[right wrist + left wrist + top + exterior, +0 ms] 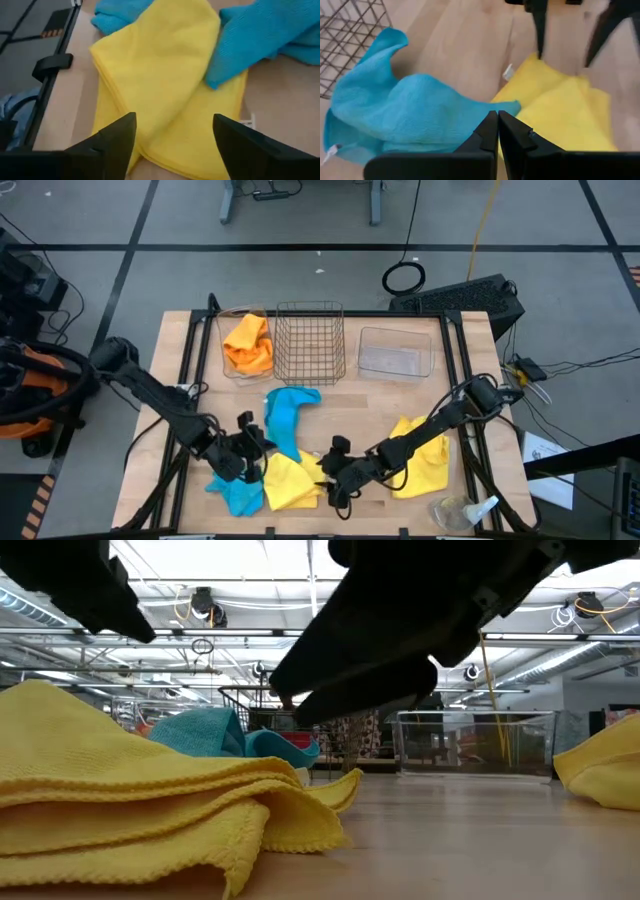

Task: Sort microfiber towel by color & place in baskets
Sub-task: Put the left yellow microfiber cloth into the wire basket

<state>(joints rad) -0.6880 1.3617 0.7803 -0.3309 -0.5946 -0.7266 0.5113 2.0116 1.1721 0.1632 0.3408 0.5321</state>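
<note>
While your left pincer [258, 448] sits closed over the blue towel [286, 420] at lower centre-left of the high view, your right pincer [328, 478] hangs open just beside the folded yellow towel [287, 483] at bottom centre. A second yellow towel [425, 455] lies lower right on the worktop [370, 405]. Along the top: a clear tub [243, 345] holding an orange towel [248, 343], the wire basket [310, 340], then another clear tub [395, 352].

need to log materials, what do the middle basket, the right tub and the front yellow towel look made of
Middle basket: dark metal wire, open mesh grid.
Right tub: clear plastic, probably; the table shows through its walls.
Front yellow towel: soft microfiber-like cloth, matte, nubby, lying in folded layers.
</note>
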